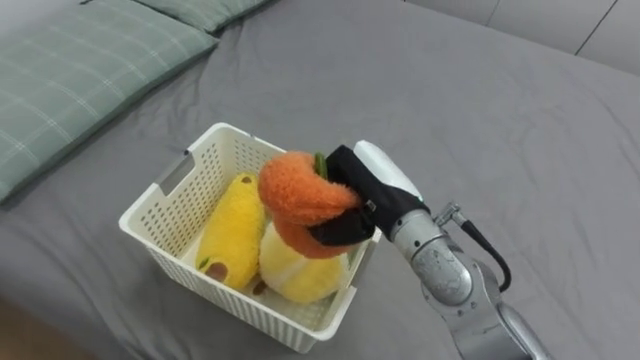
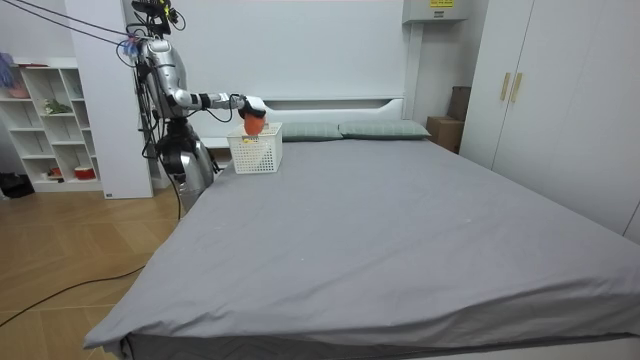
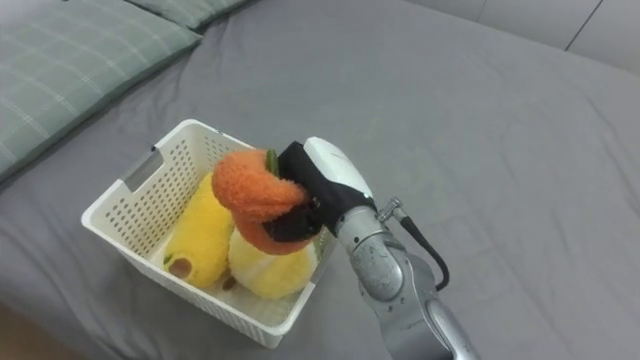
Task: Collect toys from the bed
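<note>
Above basket point(image 1: 165, 208) of yellow plushies point(image 1: 232, 230), right hand point(image 1: 368, 196) round orange plush point(image 1: 298, 192)

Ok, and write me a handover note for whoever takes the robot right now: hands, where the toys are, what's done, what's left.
Right hand: shut on the orange plush toy, held just above the white basket.
Basket: sits on the grey bed near the checked pillow. The robot stands at the bedside by it.
Done: the yellow banana plush and a round yellow plush lie in the basket.
Left: lower the orange toy in and release it, probably the next move.
</note>
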Controlling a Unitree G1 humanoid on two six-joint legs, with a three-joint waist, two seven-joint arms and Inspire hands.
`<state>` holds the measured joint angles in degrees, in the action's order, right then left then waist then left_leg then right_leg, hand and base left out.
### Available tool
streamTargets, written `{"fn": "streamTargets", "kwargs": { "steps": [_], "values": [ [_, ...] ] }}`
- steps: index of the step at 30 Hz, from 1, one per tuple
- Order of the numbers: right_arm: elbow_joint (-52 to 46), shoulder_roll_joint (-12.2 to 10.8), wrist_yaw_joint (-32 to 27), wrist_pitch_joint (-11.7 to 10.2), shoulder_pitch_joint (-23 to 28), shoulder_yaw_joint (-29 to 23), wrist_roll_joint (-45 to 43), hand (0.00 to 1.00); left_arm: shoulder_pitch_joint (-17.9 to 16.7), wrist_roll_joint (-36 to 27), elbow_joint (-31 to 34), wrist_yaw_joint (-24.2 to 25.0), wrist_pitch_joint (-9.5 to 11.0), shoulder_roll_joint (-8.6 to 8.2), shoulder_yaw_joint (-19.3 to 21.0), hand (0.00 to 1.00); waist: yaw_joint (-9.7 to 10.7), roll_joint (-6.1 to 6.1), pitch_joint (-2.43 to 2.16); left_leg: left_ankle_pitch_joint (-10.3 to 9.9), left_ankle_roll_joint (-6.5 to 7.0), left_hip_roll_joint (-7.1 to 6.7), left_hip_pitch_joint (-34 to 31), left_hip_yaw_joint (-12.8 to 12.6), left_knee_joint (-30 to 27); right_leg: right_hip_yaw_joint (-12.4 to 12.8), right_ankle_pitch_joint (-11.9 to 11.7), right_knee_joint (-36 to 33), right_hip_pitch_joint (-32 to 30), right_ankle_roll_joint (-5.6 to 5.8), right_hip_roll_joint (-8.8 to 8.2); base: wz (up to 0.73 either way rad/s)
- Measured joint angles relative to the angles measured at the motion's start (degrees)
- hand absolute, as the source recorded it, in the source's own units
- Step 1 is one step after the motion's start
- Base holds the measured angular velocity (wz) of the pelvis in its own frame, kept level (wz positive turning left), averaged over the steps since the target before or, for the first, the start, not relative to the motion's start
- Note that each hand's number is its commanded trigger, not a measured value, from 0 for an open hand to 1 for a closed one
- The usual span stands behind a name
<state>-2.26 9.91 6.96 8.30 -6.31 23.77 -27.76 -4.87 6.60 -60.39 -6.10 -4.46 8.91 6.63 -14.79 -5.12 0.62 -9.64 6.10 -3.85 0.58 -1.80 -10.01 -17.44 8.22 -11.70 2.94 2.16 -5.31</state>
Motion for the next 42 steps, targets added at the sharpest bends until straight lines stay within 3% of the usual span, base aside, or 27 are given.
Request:
{"fn": "streamTargets", "kwargs": {
  "steps": [13,35,42],
  "values": [
    [2.85,0.09,0.00,-0.09,1.07,0.10,0.12,0.00,-0.18,0.25,0.00,-0.98,0.05,0.00,-0.04,0.00,-1.34,-0.24,-0.03,-0.08,0.12,0.00,0.02,-0.06,0.34,-0.32,-0.05,0.35,-0.04,0.04,0.07,0.00],
    [3.91,0.06,-0.99,-0.23,2.45,-0.38,0.26,0.00,-0.89,0.17,-0.27,-2.12,0.32,-0.04,0.00,0.00,-0.96,-0.32,0.05,-0.15,0.20,-0.02,0.00,-0.08,0.22,0.04,-0.08,0.20,-0.05,0.08,0.03,0.00],
    [3.64,-0.06,-2.78,-3.04,2.56,-0.99,0.44,0.00,-0.91,0.21,-1.23,-2.13,1.95,-0.08,0.70,0.00,0.67,-0.26,-0.01,-0.15,0.22,0.01,0.14,-0.45,0.25,0.21,-0.08,0.21,-0.04,0.08,-0.02,-0.01]
  ]
}}
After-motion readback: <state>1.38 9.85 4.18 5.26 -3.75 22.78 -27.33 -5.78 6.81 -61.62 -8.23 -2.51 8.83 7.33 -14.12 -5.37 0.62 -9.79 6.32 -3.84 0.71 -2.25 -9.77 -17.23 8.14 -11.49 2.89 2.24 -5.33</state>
